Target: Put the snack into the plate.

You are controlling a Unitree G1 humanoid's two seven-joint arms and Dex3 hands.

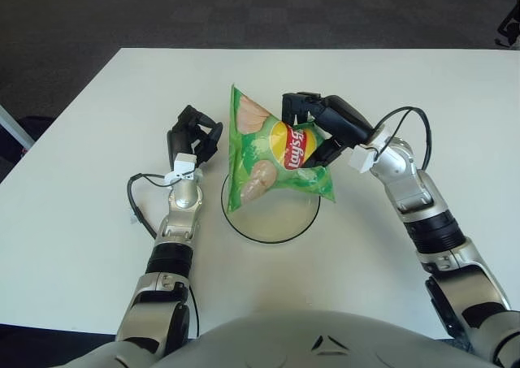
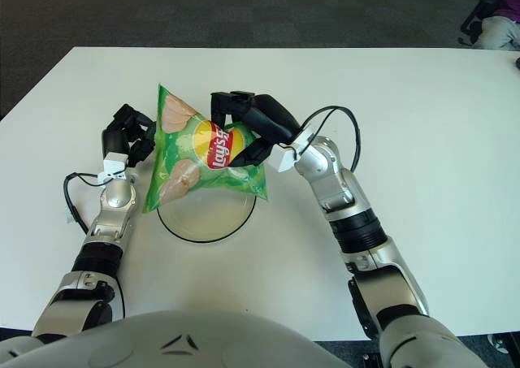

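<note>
right hand (image 1: pixel 318 124) is clamping its black fingers on the green foil Lay's crisp bag (image 1: pixel 272 157), gripping its right side so it hangs tilted | bag is hovering just below the hand, over the white black-rimmed round plate (image 1: pixel 276 218) | left hand (image 1: pixel 192 136) is idling beside the plate, fingers curled, holding nothing | red-and-yellow "Lay's" logo is facing up
</note>
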